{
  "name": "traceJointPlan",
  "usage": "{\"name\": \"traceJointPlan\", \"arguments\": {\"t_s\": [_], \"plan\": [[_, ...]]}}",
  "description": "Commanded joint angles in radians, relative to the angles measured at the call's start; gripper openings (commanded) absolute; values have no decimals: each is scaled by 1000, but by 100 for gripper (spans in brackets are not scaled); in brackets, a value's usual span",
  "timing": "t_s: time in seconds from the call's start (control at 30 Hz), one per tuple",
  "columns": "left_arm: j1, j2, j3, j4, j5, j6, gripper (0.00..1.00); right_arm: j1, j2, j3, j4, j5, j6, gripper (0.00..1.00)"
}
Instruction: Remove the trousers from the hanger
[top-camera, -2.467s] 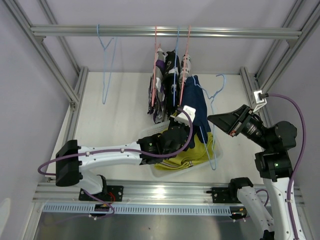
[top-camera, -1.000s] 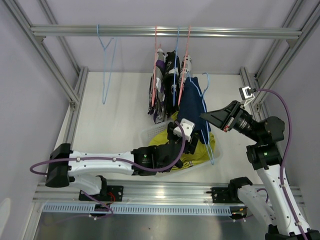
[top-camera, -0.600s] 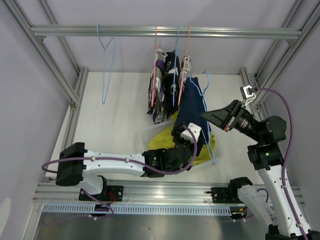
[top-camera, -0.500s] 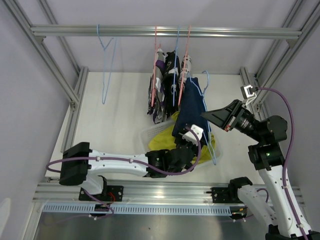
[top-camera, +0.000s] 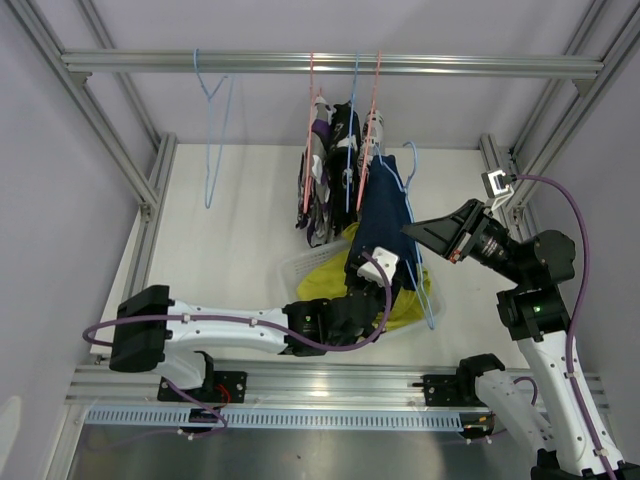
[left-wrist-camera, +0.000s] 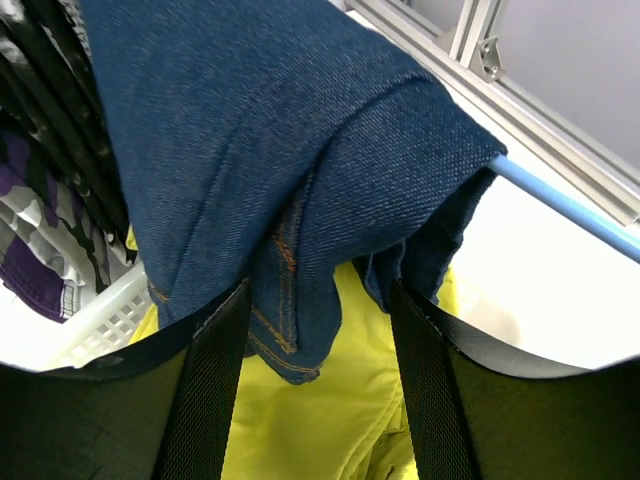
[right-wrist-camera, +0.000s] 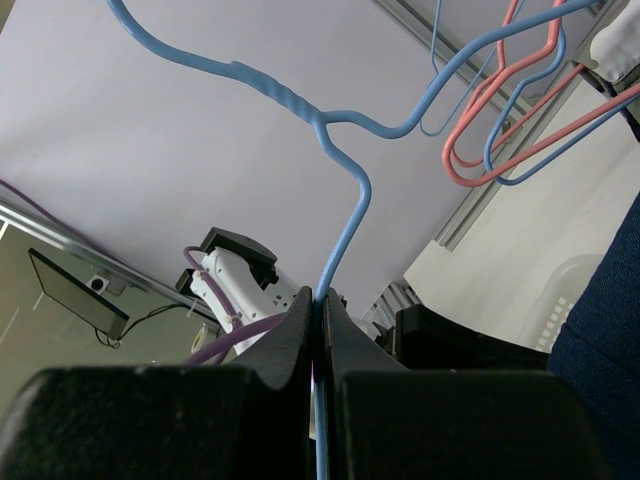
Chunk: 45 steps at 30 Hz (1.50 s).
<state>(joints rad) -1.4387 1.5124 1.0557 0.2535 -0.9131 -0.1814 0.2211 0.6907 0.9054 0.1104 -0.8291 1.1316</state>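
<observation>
Over the white basket (left-wrist-camera: 95, 310), right claw (right-wrist-camera: 318, 300) clenches the blue hanger (right-wrist-camera: 345, 230) by one arm to steady it; left claw (left-wrist-camera: 318, 295), jaws apart, straddles the draped navy trousers (left-wrist-camera: 280, 150) at the hem, apparently ready to pull.

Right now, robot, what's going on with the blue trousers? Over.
Right gripper shut on blue hanger. Left gripper open, astride navy trousers. Trousers not yet off hanger. Yellow trousers underneath.
</observation>
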Motion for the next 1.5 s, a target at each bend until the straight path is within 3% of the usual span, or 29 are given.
{"name": "traceJointPlan", "arguments": {"t_s": [0.0,0.33,0.47,0.6,1.23,1.47], "plan": [[-2,-55,-17,52,-21,0,62,7,-8,36,72,5,-10,0],[8,-31,-6,90,-41,40,63,11,-16,43,74,5,-4,0],[15,-29,-45,220,-67,102,63,11,-20,43,71,2,-4,0],[40,-11,-34,240,-79,112,62,11,-22,43,71,-1,-4,0],[61,32,4,251,16,13,61,11,-10,30,80,-1,-9,0],[61,34,4,296,14,42,61,12,-10,9,109,-4,8,0]]}}
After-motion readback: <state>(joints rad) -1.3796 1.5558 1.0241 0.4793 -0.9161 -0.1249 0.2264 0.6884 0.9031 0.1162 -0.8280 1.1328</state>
